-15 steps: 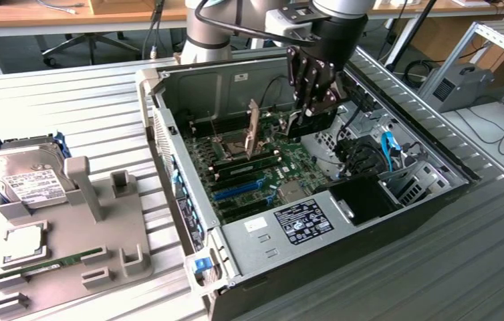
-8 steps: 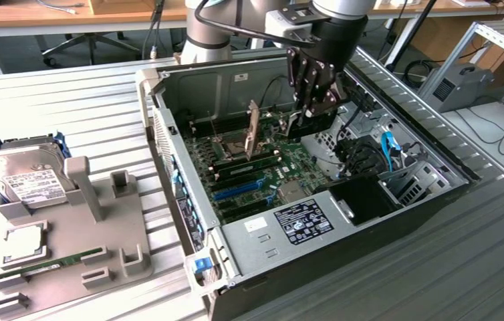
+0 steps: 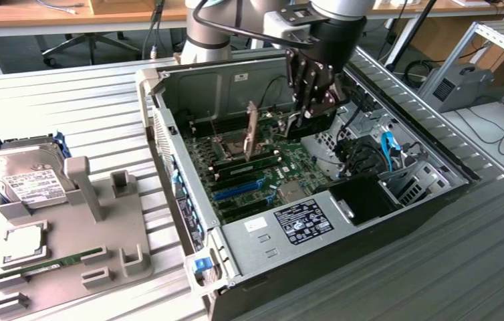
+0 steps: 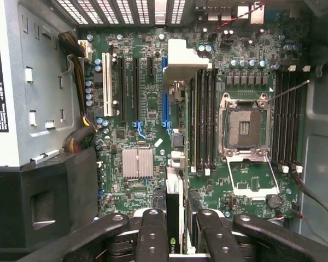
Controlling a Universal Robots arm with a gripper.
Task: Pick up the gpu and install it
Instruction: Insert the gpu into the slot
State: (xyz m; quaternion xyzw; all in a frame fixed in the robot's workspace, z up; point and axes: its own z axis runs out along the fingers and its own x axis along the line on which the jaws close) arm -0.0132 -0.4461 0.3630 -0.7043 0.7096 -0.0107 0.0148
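Hand (image 3: pixel 310 110) closed on gpu (image 3: pixel 305 120), card held edge-on between its fingers (image 4: pixel 153 234), hanging inside open computer case (image 3: pixel 430 200), above green motherboard (image 4: pixel 147 103), near empty processor socket (image 4: pixel 245 126)

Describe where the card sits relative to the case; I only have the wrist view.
Observer: The gripper holds the gpu, which hangs below it over the inside of the open computer case.
Operator: Report what lies outside the case.
Observer: A grey holder sits on the slatted table at the exterior view's left, with a silver hard drive at its far end.
Operator: Check the holder for anything else.
Observer: A green RAM stick lies in a slot near the holder's front edge.
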